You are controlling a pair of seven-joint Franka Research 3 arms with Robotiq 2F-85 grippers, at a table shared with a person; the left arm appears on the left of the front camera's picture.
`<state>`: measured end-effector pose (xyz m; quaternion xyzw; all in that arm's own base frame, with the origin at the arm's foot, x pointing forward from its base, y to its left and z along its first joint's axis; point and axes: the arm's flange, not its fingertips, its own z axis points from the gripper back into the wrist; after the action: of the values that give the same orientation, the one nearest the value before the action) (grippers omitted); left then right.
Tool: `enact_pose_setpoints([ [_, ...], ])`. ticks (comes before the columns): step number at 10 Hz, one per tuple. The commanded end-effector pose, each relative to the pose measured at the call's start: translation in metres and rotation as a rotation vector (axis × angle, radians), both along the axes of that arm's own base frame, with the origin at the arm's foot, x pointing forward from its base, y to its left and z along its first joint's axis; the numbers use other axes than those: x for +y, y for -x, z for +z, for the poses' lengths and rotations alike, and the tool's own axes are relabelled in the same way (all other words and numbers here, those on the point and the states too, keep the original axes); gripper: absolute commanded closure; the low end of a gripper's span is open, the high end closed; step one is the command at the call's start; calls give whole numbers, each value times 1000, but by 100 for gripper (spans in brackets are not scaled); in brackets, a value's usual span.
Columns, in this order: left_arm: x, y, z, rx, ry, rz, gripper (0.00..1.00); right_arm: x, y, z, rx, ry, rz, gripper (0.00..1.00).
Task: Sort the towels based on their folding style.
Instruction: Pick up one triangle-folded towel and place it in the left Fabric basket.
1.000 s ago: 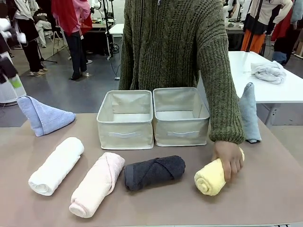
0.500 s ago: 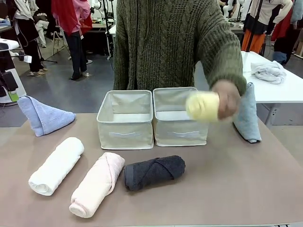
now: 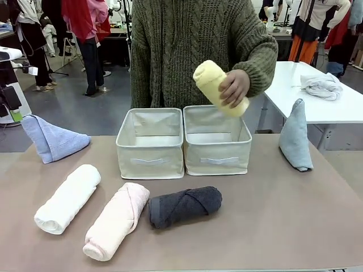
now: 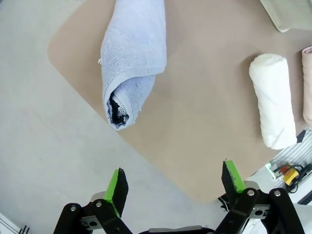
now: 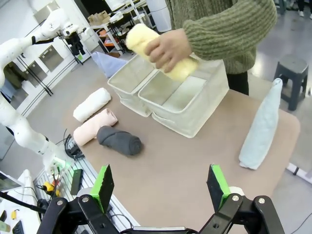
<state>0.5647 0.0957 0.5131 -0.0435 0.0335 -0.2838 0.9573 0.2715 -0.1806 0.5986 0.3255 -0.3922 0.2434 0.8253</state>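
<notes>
left box (image 3: 150, 162): far middle of the table (image 3: 283, 218), touching the right box; I see nothing in it.
right box (image 3: 217, 161): empty too.
yellow roll (image 3: 210, 79): in the person's hand (image 3: 234, 88), tilted, in the air over the right box's far rim, not inside.
white roll (image 3: 67, 198): near left, lying flat.
pink roll (image 3: 116, 220): just right of white.
dark grey roll (image 3: 184, 207): near middle, just beside pink, in front of the boxes.
blue cone (image 3: 52, 139): on its side, far left corner.
grey-green cone (image 3: 295, 136): upright, far right edge.
left gripper (image 4: 173, 171): fingers spread, nothing between; I see it off the left corner, near the blue cone.
right gripper (image 5: 160, 171): fingers spread, empty, over the near right.
</notes>
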Motion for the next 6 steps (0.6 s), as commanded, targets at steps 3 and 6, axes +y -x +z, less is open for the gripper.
enact_pose_setpoints([
  [3, -3, -27, -16, -57, -16, 15, 0, 0, -2, 2, -22, -13, 13, 0],
  [6, 1, -50, -30, -115, -8, 46, 0, 0, -2, 2, -22, -13, 13, 0],
])
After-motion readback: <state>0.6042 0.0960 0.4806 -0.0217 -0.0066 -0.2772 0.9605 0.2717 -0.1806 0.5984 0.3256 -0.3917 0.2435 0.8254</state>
